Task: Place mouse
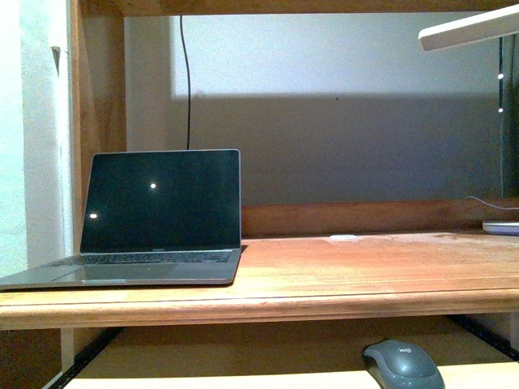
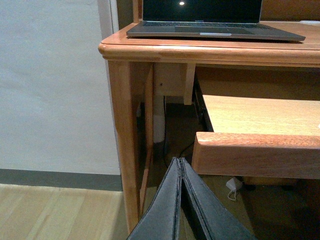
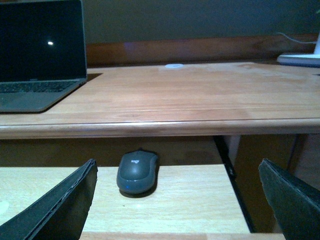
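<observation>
The dark grey mouse (image 1: pixel 403 365) lies on the pull-out keyboard shelf (image 1: pixel 243 379) under the desk top, at the lower right of the front view. In the right wrist view the mouse (image 3: pixel 136 171) sits on the shelf (image 3: pixel 190 197), ahead of my open right gripper (image 3: pixel 177 192) and nearer one finger (image 3: pixel 60 207). The gripper holds nothing. My left gripper (image 2: pixel 180 161) is shut and empty, low beside the desk's left leg (image 2: pixel 125 145) and the shelf's front edge (image 2: pixel 255 155). Neither arm shows in the front view.
An open laptop (image 1: pixel 154 219) with a dark screen stands on the desk top (image 1: pixel 365 271) at the left. A small flat white object (image 1: pixel 344 237) lies at the desk's back. A white lamp base (image 1: pixel 501 228) and lamp head (image 1: pixel 470 31) are at the right.
</observation>
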### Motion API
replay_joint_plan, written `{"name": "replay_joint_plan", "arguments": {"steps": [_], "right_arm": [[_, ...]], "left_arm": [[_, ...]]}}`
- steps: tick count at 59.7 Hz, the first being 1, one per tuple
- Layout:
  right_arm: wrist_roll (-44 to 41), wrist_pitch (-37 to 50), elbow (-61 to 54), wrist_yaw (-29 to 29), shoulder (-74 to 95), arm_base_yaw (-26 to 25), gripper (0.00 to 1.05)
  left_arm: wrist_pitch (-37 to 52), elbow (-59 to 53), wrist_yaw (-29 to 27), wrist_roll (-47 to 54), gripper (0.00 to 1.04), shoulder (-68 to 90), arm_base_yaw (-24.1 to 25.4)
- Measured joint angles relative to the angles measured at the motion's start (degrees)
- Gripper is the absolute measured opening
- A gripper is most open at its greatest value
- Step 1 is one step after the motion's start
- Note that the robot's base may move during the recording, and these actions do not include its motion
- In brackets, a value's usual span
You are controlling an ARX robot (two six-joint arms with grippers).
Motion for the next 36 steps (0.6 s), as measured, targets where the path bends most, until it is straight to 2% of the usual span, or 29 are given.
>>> {"name": "replay_joint_plan", "arguments": {"steps": [9,20,24,28,36], "right_arm": [[-2.19,4.31,5.92,0.98,13.79,3.43,0.97],[-5.9,8.15,15.08,4.42,30.4,3.54,0.97],[-7.52,8.13,17.09,5.4,33.68,3.13,0.97],[-8.04,6.56,18.97,5.9,36.59,2.56,0.97],[-8.02,1.75,21.79,5.92,39.39,2.27,0.97]], "left_arm": [[0.04,-0.83,0.0,0.0,0.03,-0.7,0.0],[0.48,-3.76,0.02,0.0,0.03,-3.37,0.02],[0.48,-3.78,0.02,-0.04,0.11,-3.43,0.02],[0.48,-3.78,0.0,-0.04,0.27,-3.58,0.02],[0.48,-3.78,0.0,-0.04,0.49,-3.61,0.02]]}}
